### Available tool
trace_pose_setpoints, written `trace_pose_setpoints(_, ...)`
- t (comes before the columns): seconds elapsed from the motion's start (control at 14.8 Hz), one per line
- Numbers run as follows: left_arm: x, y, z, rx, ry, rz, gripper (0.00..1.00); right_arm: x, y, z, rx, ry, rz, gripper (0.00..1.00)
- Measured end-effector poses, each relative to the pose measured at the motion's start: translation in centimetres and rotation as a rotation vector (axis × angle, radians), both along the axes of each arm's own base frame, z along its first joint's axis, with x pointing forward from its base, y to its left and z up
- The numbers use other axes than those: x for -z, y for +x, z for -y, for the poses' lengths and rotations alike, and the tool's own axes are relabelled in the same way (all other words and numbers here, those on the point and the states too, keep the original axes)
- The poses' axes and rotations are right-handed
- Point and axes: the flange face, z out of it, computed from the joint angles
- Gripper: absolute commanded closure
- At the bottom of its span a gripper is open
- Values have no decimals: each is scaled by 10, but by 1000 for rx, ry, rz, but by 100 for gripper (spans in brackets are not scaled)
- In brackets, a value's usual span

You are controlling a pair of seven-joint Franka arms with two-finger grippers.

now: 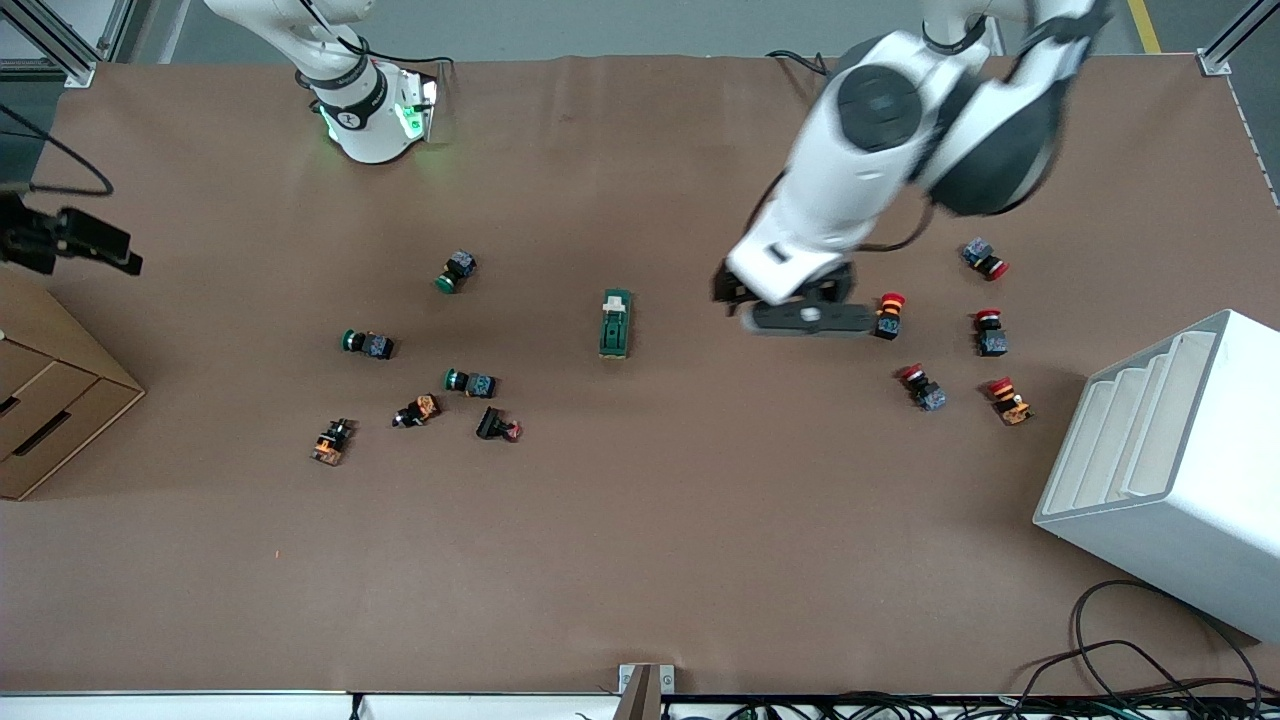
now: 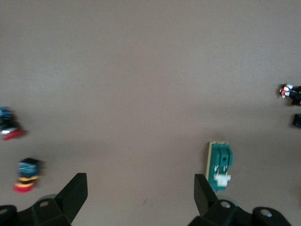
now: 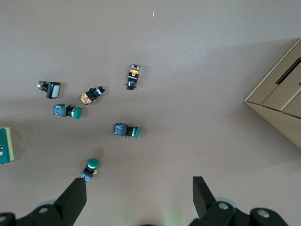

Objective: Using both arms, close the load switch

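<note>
The load switch (image 1: 615,323), a dark green block with a cream lever, lies mid-table. It also shows in the left wrist view (image 2: 219,165), beside one fingertip, and at the edge of the right wrist view (image 3: 4,146). My left gripper (image 1: 795,312) hangs open and empty over bare table between the switch and the red push-buttons; its fingers (image 2: 140,188) stand wide apart. My right gripper (image 3: 140,188) is open and empty, high over the table beside a green push-button (image 3: 90,168); it shows at the left edge of the front view.
Several green-capped and orange push-buttons (image 1: 470,382) lie toward the right arm's end. Several red-capped ones (image 1: 990,332) lie toward the left arm's end. A cardboard drawer box (image 1: 50,400) and a white rack (image 1: 1170,470) stand at the table's ends.
</note>
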Motion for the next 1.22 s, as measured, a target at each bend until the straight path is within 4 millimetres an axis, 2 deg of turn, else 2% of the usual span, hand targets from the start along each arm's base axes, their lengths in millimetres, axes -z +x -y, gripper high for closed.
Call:
trace_pose_setpoints(0.2,43,-36,65,-61,29,29,0,41,21,0,-4,-15,-53,0)
trace_pose_setpoints(0.41,77,-81,123,-103,57,108,0,48,24,-4,75,-28,-68,0)
trace_pose_setpoints(0.47,89,-95,139,-104,65,142,0,48,24,-11,129,-32,-70,0)
trace_pose_setpoints(0.61,114,-125,167,-97,83,212,0,51,24,-38,255,-33,-79,0)
trace_pose_setpoints(0.81,147,-165,195,-58,123,315,0,60,24,-96,409,-66,-84,0)
trace_pose_setpoints(0.95,171,-195,211,-61,133,391,0,78,24,-139,499,-88,-70,0)
trace_pose_setpoints(1.08,204,-229,221,-72,135,496,2,104,22,-178,583,-99,-60,0)
trace_pose_setpoints(1.22,244,-263,221,-68,122,600,2,126,18,-196,650,-91,-75,0)
